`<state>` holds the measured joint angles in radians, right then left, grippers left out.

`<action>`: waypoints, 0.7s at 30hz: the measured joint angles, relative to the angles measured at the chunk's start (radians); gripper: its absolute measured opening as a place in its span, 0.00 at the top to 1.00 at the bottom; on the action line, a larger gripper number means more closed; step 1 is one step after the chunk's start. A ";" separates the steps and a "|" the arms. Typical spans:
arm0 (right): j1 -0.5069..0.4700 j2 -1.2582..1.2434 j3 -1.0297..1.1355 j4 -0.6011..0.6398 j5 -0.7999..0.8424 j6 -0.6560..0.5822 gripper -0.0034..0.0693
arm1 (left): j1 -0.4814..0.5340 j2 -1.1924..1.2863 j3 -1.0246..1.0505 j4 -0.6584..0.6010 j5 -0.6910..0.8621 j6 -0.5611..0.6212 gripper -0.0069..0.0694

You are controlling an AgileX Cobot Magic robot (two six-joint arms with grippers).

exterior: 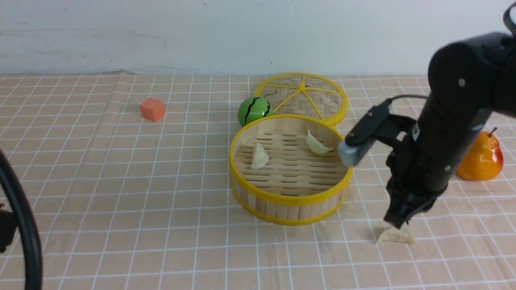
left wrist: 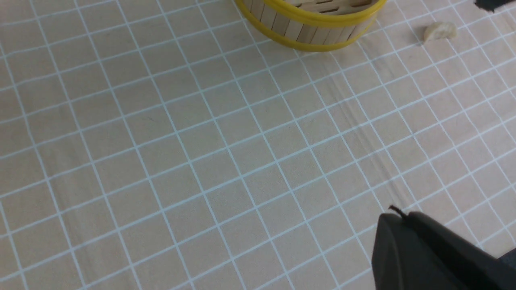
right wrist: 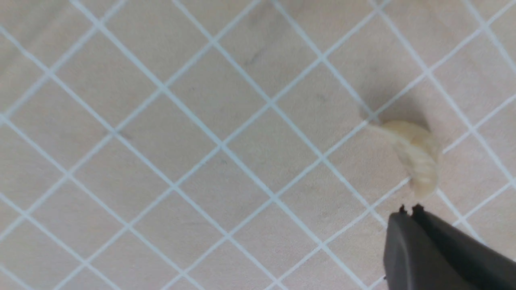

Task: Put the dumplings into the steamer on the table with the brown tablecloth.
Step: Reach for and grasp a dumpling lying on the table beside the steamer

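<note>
The steamer (exterior: pixel 288 197) stands mid-table on the brown tablecloth (exterior: pixel 121 181). It holds two dumplings: a cream-white one (exterior: pixel 259 156) and a pale green one (exterior: pixel 317 145). A third, cream-white dumpling (exterior: pixel 396 237) lies on the cloth to the steamer's front right; it also shows in the right wrist view (right wrist: pixel 417 157) and the left wrist view (left wrist: pixel 440 31). My right gripper (exterior: pixel 397 223) hangs just above it, jaws shut and empty (right wrist: pixel 408 209). My left gripper (left wrist: pixel 397 211) is shut and empty over bare cloth, well away from the steamer (left wrist: pixel 310 28). A fourth dumpling is not in view.
The flat woven lid (exterior: pixel 302 98) lies behind the steamer, with a green striped ball (exterior: pixel 254 110) beside it. An orange cube (exterior: pixel 152 109) sits at back left. A pear (exterior: pixel 480 157) stands at the right, behind my right arm. A black cable (exterior: pixel 24 229) crosses the near left.
</note>
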<state>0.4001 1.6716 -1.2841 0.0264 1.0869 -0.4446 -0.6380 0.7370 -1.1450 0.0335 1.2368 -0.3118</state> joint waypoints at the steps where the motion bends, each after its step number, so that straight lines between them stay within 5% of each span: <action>1: 0.000 -0.003 0.034 -0.015 -0.032 0.000 0.96 | 0.000 0.000 0.000 0.003 -0.008 0.000 0.93; 6: 0.000 0.020 0.148 -0.090 -0.192 0.000 0.83 | 0.000 0.007 0.000 0.007 -0.034 0.002 0.93; 11: -0.032 0.089 0.151 -0.097 -0.322 0.039 0.35 | -0.001 0.023 0.001 0.008 -0.034 0.003 0.93; 14: -0.058 0.126 0.151 -0.101 -0.349 0.046 0.17 | -0.001 0.025 0.002 0.008 -0.033 0.003 0.93; 18: -0.079 0.174 0.151 -0.109 -0.376 0.046 0.09 | -0.001 0.033 0.002 0.008 -0.033 0.003 0.93; 21: -0.081 0.185 0.150 -0.108 -0.382 0.041 0.20 | -0.001 0.035 0.002 0.011 -0.034 0.003 0.93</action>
<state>0.3191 1.8565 -1.1338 -0.0814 0.7047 -0.4041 -0.6392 0.7717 -1.1431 0.0443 1.2026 -0.3087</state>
